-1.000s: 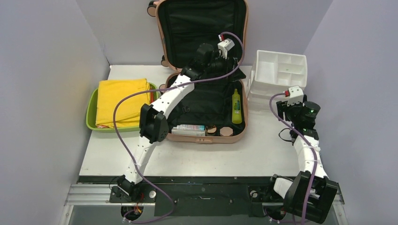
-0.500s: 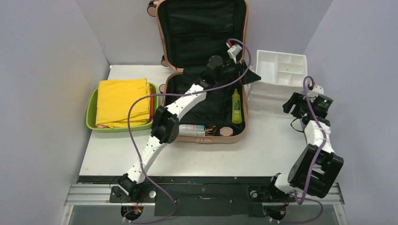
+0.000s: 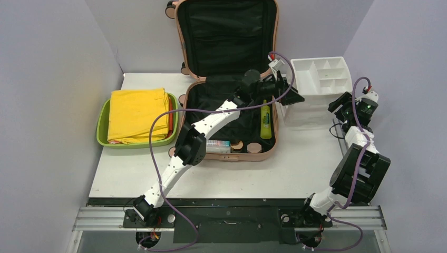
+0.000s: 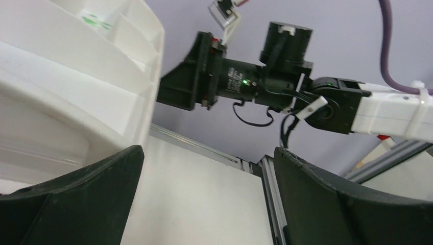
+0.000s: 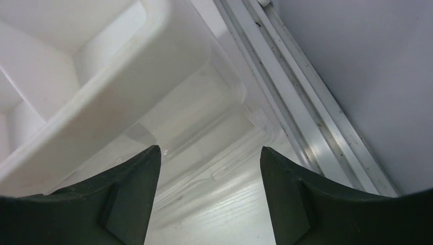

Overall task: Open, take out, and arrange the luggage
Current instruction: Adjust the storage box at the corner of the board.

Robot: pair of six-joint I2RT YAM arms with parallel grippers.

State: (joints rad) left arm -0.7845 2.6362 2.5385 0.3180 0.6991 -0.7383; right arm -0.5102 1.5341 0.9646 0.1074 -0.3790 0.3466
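Reaching past the open luggage, which sits just leftward at the tabletop's far edge, our left tool gapes wide, empty; the right tool, half-open, seemingly empty, flanks the white organizer.

tub left of luggage | organizer right of luggage | bottle in luggage

From where I stand, the near strip of the surface lies bare from the luggage to the near edge. At the far right corner the white organizer is boxed in, with the left hand spread wide on one side and the right hand on the other. The left arm slants across the luggage's open half, and the green tub fills the left edge
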